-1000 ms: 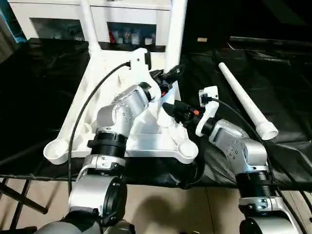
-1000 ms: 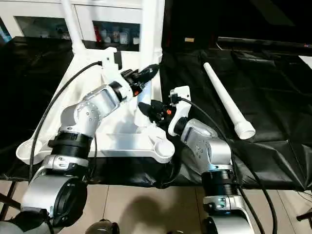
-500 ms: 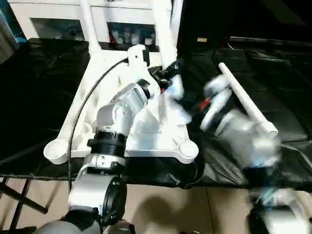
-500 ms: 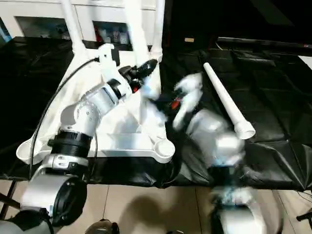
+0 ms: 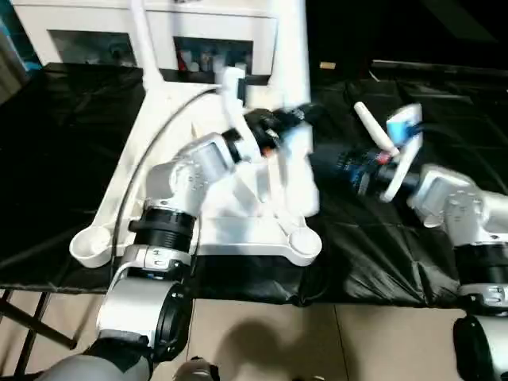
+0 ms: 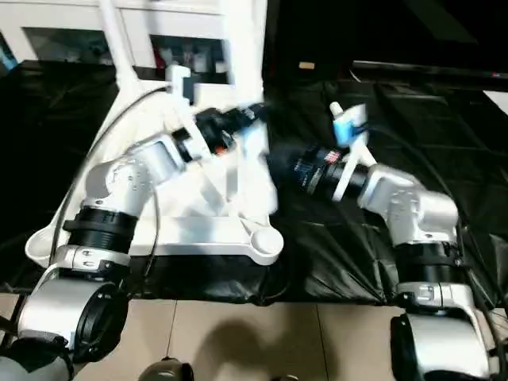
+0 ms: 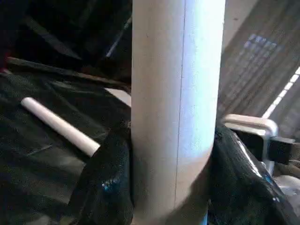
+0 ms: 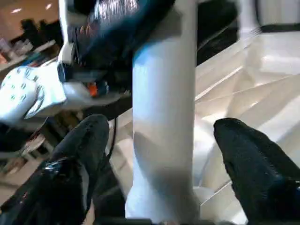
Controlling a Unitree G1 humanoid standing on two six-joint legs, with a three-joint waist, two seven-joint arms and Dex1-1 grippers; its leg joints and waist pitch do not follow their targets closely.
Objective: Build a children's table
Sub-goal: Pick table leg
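On the upturned table top (image 5: 198, 230), our left tool (image 7: 168, 187) is clamped around the upright leg (image 7: 176, 93). Our right tool (image 8: 159, 154) stands wide apart, fingers (image 8: 248, 164) flanking that leg without touching. Beyond, a spare leg (image 7: 58, 126) lies on the black-draped surface (image 5: 381, 254), with open room around it.

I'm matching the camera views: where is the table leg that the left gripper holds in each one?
Left eye: held leg stands just right of centre.
Right eye: the leg stands at centre.
Left wrist: the leg fills the centre, upright.
Right wrist: the leg stands at centre.
Shared landmark: left gripper clamped on it.
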